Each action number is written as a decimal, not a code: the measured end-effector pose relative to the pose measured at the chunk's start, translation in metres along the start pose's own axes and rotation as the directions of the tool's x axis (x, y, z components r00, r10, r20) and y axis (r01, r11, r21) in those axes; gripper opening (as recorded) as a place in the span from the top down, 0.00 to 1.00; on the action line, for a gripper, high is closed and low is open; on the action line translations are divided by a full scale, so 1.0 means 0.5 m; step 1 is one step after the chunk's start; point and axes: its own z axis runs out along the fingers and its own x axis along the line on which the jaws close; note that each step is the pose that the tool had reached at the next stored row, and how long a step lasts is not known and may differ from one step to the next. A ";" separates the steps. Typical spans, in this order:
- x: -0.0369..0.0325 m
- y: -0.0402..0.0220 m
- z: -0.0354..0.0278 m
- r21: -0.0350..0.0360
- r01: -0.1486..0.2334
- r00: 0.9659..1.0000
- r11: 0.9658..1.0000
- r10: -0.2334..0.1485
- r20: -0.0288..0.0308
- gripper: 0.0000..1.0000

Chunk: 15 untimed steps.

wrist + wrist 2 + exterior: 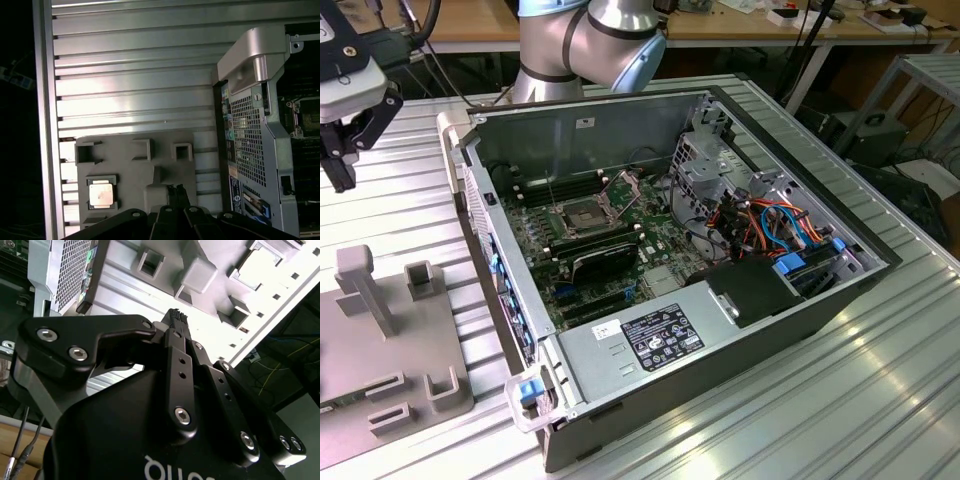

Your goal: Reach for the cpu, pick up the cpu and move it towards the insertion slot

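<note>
The cpu, a small pale square chip, lies flat in a nest on the grey fixture plate in the first wrist view. My gripper hangs above that plate, to one side of the chip and apart from it, shut with nothing between its black fingers. In the exterior view the gripper is high at the far left, over the table beside the open computer case. The insertion slot, a square socket with its metal bracket raised, sits on the green motherboard inside the case, and its edge shows in the first wrist view.
The open computer case stands on a ribbed aluminium table, with its power supply, drive cage and cables inside. The grey fixture plate carries upright posts and pockets. The robot's base stands behind the case.
</note>
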 end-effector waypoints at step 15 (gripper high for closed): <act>0.018 -0.001 0.000 0.000 0.000 1.000 1.000 0.000 0.000 0.89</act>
